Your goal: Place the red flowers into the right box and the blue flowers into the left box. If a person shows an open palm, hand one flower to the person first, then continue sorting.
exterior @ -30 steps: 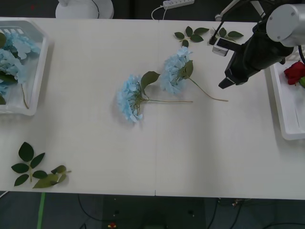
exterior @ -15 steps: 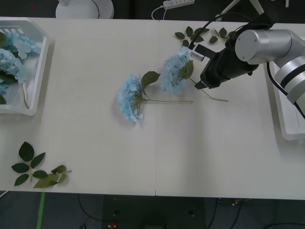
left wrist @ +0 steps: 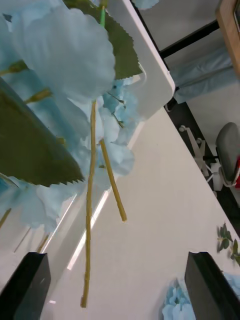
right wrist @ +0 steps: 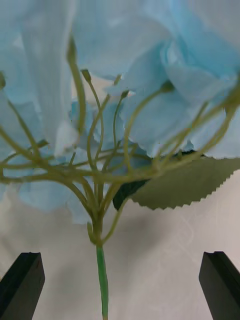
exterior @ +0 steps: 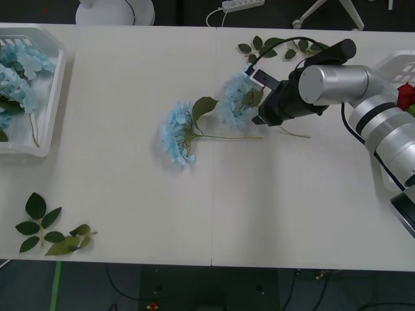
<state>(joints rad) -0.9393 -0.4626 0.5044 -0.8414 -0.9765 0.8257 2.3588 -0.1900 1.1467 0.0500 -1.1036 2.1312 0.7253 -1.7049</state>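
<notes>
Two blue flowers (exterior: 194, 123): loose mid-table, well apart from left box (exterior: 55, 97).
Right claw (right wrist: 120, 285): wide open, empty — we straddle one stem.
Next: we close, then carry it left.

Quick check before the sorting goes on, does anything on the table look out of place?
Loose leaf sprigs lie detached near the table's front left corner, and more at the far edge. The right end effector, open, straddles a blue flower's stem.

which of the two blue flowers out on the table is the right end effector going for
The far one, nearer the leaf sprigs. The open right end effector sits at its stem, just below the bloom. The other blue flower, toward the table middle, lies apart from it.
</notes>
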